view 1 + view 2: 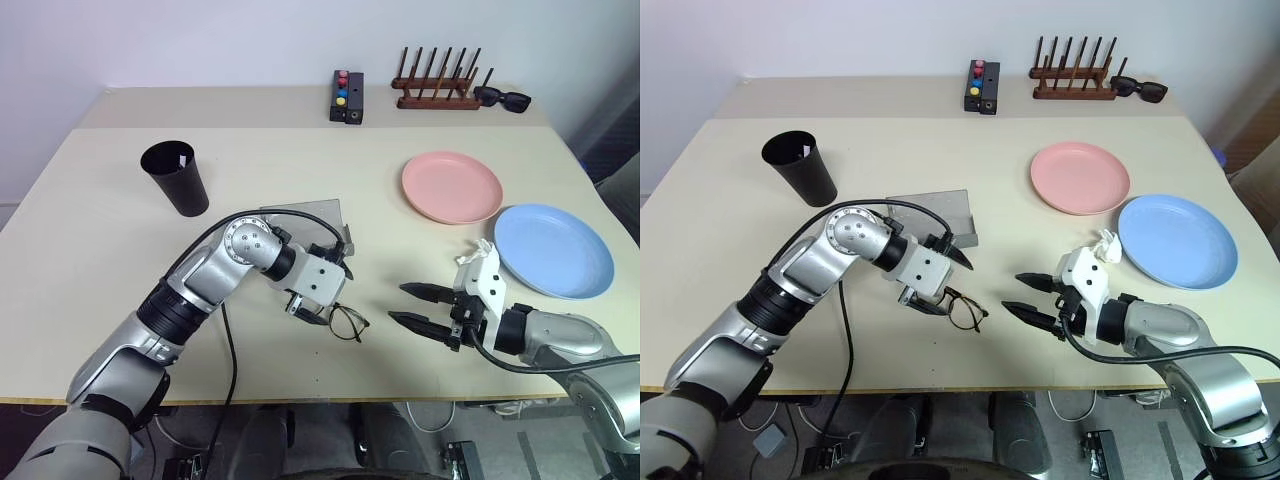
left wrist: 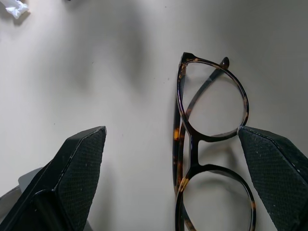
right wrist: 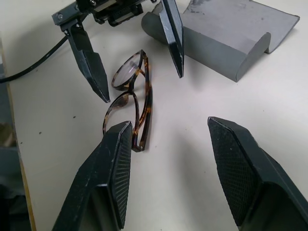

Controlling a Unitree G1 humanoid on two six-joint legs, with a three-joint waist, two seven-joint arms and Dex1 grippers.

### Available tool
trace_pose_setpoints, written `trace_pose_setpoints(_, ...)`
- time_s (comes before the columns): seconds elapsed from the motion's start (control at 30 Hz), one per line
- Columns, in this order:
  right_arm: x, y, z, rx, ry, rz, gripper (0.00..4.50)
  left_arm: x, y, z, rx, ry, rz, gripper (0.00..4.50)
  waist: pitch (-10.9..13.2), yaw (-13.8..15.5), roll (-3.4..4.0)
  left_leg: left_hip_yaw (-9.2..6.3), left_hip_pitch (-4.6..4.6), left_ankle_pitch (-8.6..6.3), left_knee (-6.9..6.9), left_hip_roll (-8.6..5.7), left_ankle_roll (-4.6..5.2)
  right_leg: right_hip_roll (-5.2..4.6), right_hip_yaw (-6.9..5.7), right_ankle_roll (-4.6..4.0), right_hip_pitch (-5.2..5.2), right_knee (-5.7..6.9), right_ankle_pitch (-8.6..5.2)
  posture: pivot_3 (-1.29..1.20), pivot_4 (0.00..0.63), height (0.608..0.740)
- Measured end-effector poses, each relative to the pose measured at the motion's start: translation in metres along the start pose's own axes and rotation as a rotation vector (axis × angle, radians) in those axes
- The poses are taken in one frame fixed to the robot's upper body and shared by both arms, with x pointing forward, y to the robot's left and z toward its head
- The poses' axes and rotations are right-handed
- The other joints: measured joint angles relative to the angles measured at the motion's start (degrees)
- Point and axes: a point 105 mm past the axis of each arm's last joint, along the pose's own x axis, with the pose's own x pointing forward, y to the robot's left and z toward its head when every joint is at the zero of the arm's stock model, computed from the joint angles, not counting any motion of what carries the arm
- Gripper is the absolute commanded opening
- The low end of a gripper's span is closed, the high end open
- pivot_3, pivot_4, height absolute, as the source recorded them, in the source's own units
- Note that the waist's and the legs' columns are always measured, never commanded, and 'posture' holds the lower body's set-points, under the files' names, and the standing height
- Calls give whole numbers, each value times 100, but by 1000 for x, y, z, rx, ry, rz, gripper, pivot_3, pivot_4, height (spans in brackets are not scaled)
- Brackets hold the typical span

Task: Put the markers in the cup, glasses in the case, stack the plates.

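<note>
Glasses step in hand: thin, dark tortoiseshell plastic-rimmed eyeglasses point(image 1: 348, 322) lying folded on the pale counter point(image 1: 90, 230), near the front edge and just right of the left tool point(image 1: 320, 300). Left tool's black fingers spread wide apart, straddling the frame from above, one fingertip point(image 2: 269, 168) just beside a lens rim, nothing clamped yet. Right tool point(image 1: 422, 308) hovering to the right, well clear of the frame, fingers parted and empty. Grey rectangular hinged case point(image 1: 305, 215) lying open just beyond the left arm.

Next move, by judgement: lowering the left tool a little, closing across the bridge or one lens, then lifting toward the open case.

Long axis of the eyeglasses running lens to lens, roughly left to right with the right end angled slightly nearer. Lenses seem to face near and right, temples folded behind; cannot tell this for sure.

Tall black tapered plastic cup point(image 1: 176, 177) far left; round pink plate point(image 1: 452, 187) and round light blue plate point(image 1: 553, 250) side by side at right, not yet stacked.
</note>
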Motion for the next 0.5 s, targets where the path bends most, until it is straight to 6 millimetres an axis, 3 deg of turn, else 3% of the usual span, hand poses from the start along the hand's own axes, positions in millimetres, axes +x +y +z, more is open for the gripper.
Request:
trace_pose_setpoints(0.07, 0, 0, 0, -4, 1, -2, 2526, 2, -1, -1, -3, 4, -5, 3621, 0, 1, 0, 0, 0, 0, 0, 0, 0, 0, 0, 0, 0, 0, 0, 0, 150, 735)
trace_pose_setpoints(0.13, 0, 0, 0, -5, 1, -4, 2526, 4, 0, -1, -8, 3, -3, 2651, 0, 2, 0, 0, 0, 0, 0, 0, 0, 0, 0, 0, 0, 0, 0, 0, 150, 735)
trace_pose_setpoints(0.5, 2, -3, -1, -21, -10, -18, 2526, 5, -1, -4, 27, 20, -1, 2651, 0, 2, 0, 0, 0, 0, 0, 0, 0, 0, 0, 0, 0, 0, 0, 0, 150, 735)
